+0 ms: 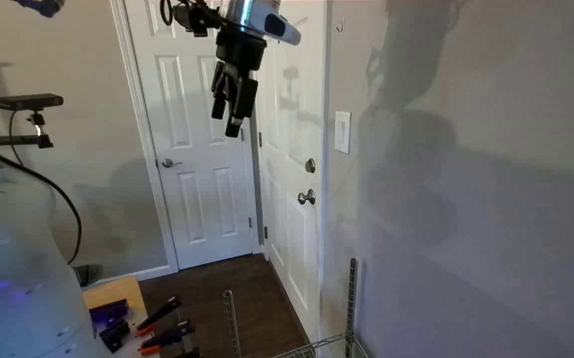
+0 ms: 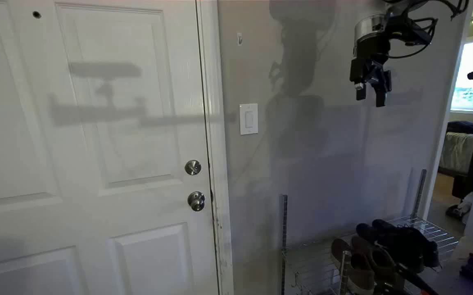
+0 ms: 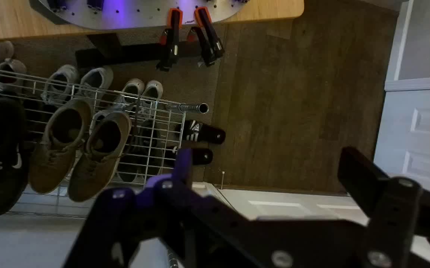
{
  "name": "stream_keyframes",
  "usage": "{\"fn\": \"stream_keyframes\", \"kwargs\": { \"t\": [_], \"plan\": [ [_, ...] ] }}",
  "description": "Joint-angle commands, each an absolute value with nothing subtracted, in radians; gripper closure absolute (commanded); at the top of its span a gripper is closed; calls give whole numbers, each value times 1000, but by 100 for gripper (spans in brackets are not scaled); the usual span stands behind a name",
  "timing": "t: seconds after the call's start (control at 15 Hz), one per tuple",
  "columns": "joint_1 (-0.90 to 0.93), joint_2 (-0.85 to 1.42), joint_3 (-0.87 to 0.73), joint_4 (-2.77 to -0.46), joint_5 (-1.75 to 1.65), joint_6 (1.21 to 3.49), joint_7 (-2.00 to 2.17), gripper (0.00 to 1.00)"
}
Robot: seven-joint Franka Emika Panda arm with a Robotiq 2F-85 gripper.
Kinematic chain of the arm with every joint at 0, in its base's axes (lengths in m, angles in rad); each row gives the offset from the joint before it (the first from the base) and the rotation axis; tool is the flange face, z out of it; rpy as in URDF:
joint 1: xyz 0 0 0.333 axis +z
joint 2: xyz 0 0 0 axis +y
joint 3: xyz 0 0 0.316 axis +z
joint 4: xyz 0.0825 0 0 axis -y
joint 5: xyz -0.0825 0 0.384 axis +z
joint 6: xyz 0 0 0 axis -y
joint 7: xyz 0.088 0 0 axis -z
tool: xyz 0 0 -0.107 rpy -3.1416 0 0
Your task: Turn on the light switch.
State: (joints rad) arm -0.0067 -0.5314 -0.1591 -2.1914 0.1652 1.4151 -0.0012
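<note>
The gripper (image 3: 267, 162) is spread wide, empty. That light switch (image 2: 249, 119) probably takes a light press dead centre, no pinching, though detail's kinda fuzzy.

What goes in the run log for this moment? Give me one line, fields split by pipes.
task: turn on light switch | gripper: open, empty, pointing down | contact: apart from switch | switch position: unclear
</note>
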Motion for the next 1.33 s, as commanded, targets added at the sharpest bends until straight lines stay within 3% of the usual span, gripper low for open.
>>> {"fn": "stream_keyframes", "kwargs": {
  "t": [0.0, 0.93, 1.27],
  "plan": [
    [-40, -527, -135, -2188, 175, 1410, -14, 0],
    [-35, -514, -122, -2196, 168, 1414, -21, 0],
    [-26, -446, -86, -2243, 112, 1530, -55, 0]
  ]
}}
